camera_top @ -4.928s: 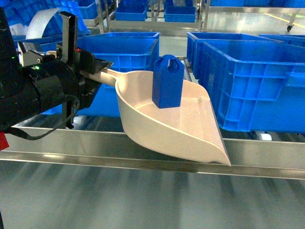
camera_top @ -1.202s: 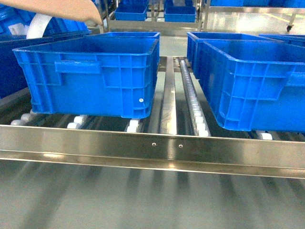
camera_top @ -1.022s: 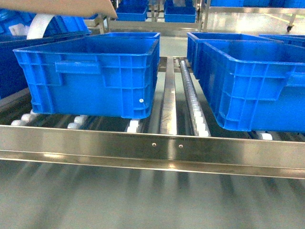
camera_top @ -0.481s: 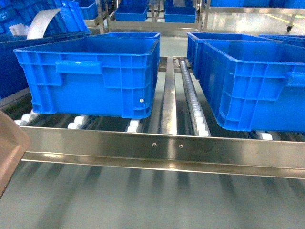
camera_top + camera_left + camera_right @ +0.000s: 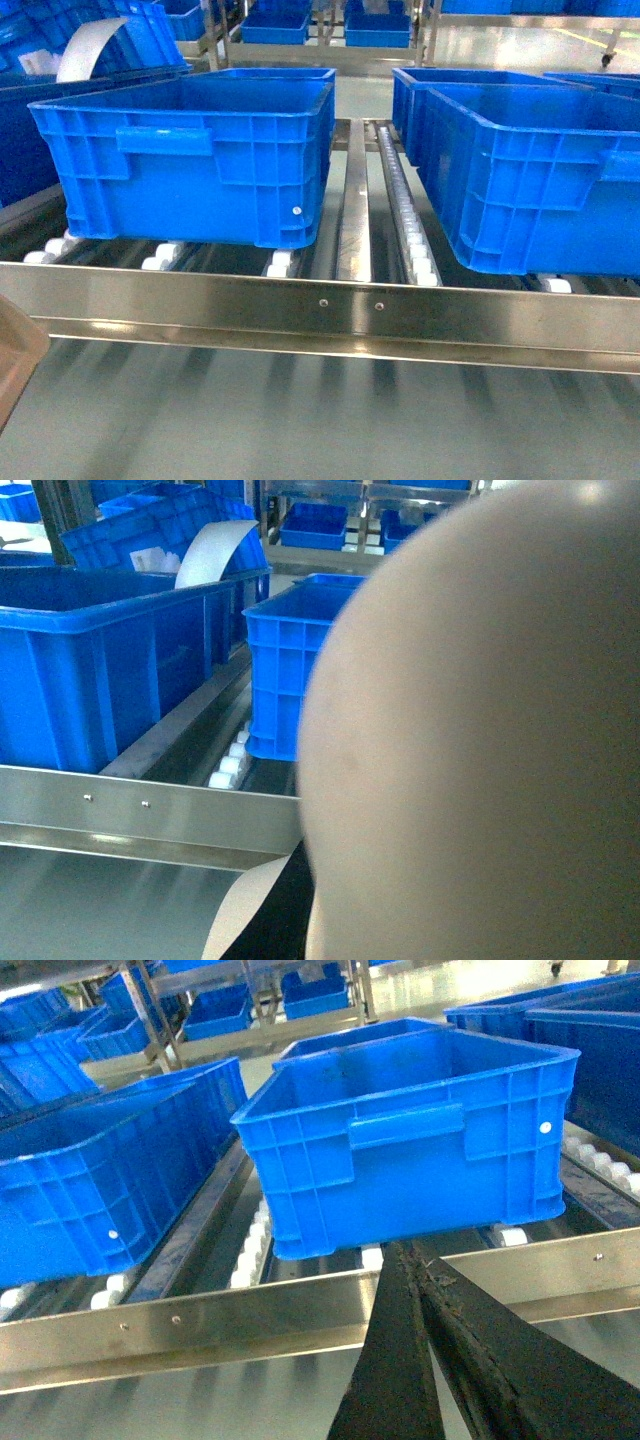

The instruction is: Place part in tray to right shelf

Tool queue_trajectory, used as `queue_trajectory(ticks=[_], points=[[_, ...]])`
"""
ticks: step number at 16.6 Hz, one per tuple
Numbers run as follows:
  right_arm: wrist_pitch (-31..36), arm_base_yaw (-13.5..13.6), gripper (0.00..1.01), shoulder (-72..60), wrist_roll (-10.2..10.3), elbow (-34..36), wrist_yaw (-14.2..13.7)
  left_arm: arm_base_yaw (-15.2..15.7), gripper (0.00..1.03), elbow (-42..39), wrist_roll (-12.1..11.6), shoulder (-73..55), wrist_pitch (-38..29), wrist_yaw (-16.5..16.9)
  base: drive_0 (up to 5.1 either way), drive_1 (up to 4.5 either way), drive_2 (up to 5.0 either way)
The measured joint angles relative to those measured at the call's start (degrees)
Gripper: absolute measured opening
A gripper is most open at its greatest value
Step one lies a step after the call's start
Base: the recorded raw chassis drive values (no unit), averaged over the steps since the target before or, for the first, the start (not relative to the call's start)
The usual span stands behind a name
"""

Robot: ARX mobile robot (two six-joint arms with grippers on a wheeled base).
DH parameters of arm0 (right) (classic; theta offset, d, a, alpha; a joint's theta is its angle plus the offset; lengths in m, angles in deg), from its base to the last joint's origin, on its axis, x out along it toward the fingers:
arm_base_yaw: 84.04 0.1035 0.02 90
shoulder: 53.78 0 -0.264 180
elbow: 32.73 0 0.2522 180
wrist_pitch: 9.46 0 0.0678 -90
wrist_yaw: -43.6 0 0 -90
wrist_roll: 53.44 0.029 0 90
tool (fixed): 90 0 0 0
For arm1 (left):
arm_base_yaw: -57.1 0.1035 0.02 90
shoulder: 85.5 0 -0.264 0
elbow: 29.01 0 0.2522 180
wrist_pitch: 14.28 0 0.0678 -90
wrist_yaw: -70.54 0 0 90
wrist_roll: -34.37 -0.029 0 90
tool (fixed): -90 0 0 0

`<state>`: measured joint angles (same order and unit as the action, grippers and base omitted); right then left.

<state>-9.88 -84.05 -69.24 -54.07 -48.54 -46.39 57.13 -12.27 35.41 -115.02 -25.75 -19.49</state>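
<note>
- Background: rows of more blue bins on racks behind. In front, the right shelf (image 5: 330,300) with its shiny front rail, white roller tracks (image 5: 400,200), and two large blue crates (image 5: 190,150) on the rollers.
- The tray (image 5: 480,730) fills most of the left wrist view as a pale rounded surface, very near the lens. In the head view only a brownish edge shows at lower left, below the rail.
- The part is not visible in any view, so I cannot tell whether it sits in the tray or which way it points.
- The tray's handle is hidden, so its long axis cannot be read.
- Of the left gripper, only part of a dark finger is in view, against the tray. Right gripper (image 5: 405,1260): the dark fingers meet at the tips, pressed together on nothing.
- Risk (judgement): the tray sits low, so raising it blind could catch its lip on the rail. A tall part would topple or slide out if the tray tilts.
</note>
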Motion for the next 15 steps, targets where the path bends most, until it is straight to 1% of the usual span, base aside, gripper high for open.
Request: queue_trajectory(ticks=[1,3,4,6,7,8,9,11,15], points=[[1.31,0.0,0.02,0.98,0.04,1.31,0.0,0.0,0.15,-0.33,0.0,1.62,1.05,0.0,0.0,0.0,0.0],[-0.74,0.0,0.02,2.91,0.04,1.31,0.0,0.0,0.15,-1.03,0.0,4.63,2.86,0.0,0.0,0.0,0.0],[-1.53,0.0,0.02,3.82,0.11,1.31,0.0,0.0,0.15,-2.12,-0.02,4.98,1.16,-0.07,0.0,0.0,0.0],[-3.21,0.0,0.02,5.33,0.15,1.31,-0.02,0.0,0.15,-2.12,-0.04,8.0,4.55,-0.02,0.0,0.0,0.0],[-5.73,0.0,0.02,7.15,0.17,1.27,-0.02,0.0,0.15,-2.12,-0.04,9.49,5.7,0.02,0.0,0.0,0.0],[-13.79,0.0,0.02,13.33,0.17,1.27,-0.04,0.0,0.15,-2.12,-0.02,11.39,7.52,-0.02,0.0,0.0,0.0],[-12.46,0.0,0.02,15.12,0.2,1.22,0.13,0.0,0.15,-2.12,-0.04,12.5,8.44,0.04,0.0,0.0,0.0],[-14.01,0.0,0.02,15.19,0.2,1.29,-0.04,0.0,0.15,-2.12,-0.04,14.86,10.93,-0.09,0.0,0.0,0.0],[-13.6,0.0,0.02,15.19,0.2,1.29,0.0,0.0,0.15,-2.12,-0.04,18.49,14.62,0.02,0.0,0.0,0.0]])
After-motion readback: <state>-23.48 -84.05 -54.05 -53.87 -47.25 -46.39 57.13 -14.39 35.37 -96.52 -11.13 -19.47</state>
